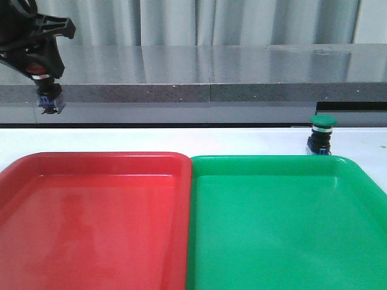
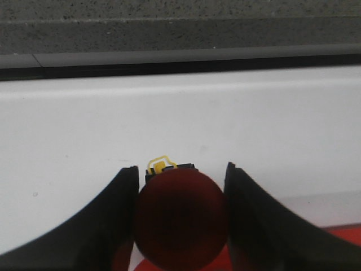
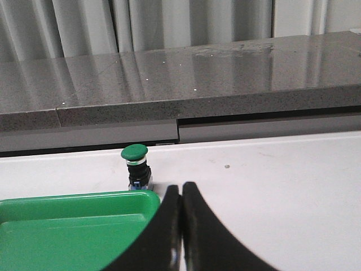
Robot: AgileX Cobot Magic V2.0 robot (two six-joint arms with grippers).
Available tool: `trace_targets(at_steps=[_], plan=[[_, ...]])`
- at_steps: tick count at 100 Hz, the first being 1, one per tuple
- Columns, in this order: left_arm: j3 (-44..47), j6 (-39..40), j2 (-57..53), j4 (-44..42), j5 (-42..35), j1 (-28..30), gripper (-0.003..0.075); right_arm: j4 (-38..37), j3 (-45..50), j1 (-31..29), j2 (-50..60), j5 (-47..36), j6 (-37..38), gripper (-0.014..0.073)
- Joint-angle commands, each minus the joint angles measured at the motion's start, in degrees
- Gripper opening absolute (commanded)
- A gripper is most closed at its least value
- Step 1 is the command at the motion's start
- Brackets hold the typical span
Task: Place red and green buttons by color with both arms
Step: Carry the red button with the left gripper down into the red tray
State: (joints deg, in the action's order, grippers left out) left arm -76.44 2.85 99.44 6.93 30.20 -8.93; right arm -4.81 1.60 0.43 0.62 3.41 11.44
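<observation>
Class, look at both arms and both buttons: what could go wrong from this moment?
The left hand holds the red button by its cap, high in the air; a slip could drop it outside the red tray. The green button stands close behind the green tray, so the rim may crowd the right hand.

Matte black left gripper [image 2: 181,217] with broad, curved, horn-shaped fingers [image 2: 113,226]; right gripper [image 3: 181,226] likewise black, smooth and tapering; left arm [image 1: 33,36] black, angular, ribbed plastic.
</observation>
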Motion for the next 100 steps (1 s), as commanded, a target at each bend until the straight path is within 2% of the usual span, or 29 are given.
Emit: trace_targets(at_steps=[1,26,56,76,100], plan=[[0.94,0.52,-5.15,1.2,-3.22,-1.44,0.006,0.09,-1.11,-0.04,1.2,-4.18,-0.34,-0.0064],[13.12,0.52,-12.3,1.3,-10.21,-7.16,0.006,0.09,-1.11,-0.04,1.2,-4.18,-0.34,-0.0064],[22.86,0.55,-18.35,2.98,-7.56,-13.07,0.006,0.09,-1.11,-0.04,1.2,-4.18,-0.34,-0.0064],[28.07,1.79,-18.27,8.85,-11.37,-13.7,0.0063,0.09,-1.11,-0.04,1.2,-4.18,-0.34,-0.0064],[33.08,3.39,-18.27,8.95,-17.36,-15.47,0.0063,0.09,-1.11,-0.04,1.2,-4.18,-0.34,-0.0064]])
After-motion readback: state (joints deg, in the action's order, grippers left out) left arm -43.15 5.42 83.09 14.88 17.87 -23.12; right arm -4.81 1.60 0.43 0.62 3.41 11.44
